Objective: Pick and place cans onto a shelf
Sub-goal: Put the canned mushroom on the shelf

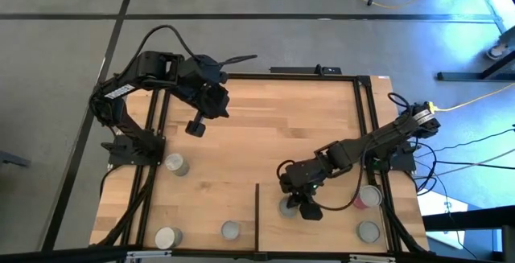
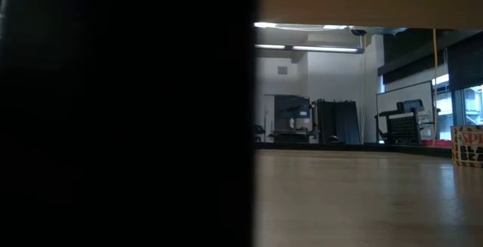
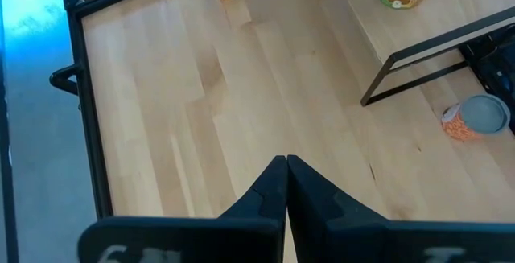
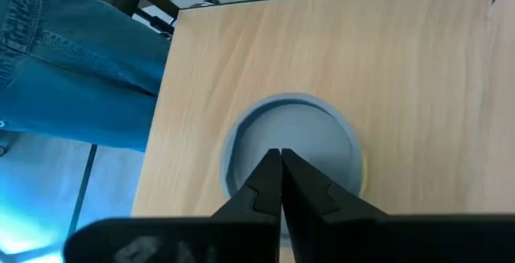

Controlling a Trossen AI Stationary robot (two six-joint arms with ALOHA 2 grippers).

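Cans on the shelf is the job, and the nearest, a small round metal can with a silver-grey top [image 4: 294, 146], sits right under the right gripper [image 1: 304, 207]. The gripper's dark fingers are pinched together with nothing between them, tips over the lid; I cannot tell if they touch it.

That can stands on the flat light-wood shelf panel [image 1: 330, 227], at the table's 5 o'clock corner, just inside its thin black edge strip [image 1: 257, 215]. Toward 3 o'clock of it are a red-pink labelled can [image 1: 369, 196] and a plain grey-topped can [image 1: 368, 231], so by my reckoning three are placed.

Across the strip, three more grey-topped cans wait on the bare tabletop: one just beside the strip [image 1: 231, 230], one at the 7 o'clock corner [image 1: 167, 236] and one toward 9 o'clock [image 1: 175, 164]. I count six in all.

The left gripper [image 1: 195, 126] hangs near 10 o'clock, pinched closed and empty. A person in blue jeans [image 4: 72, 62] stands just off the shelf's edge.
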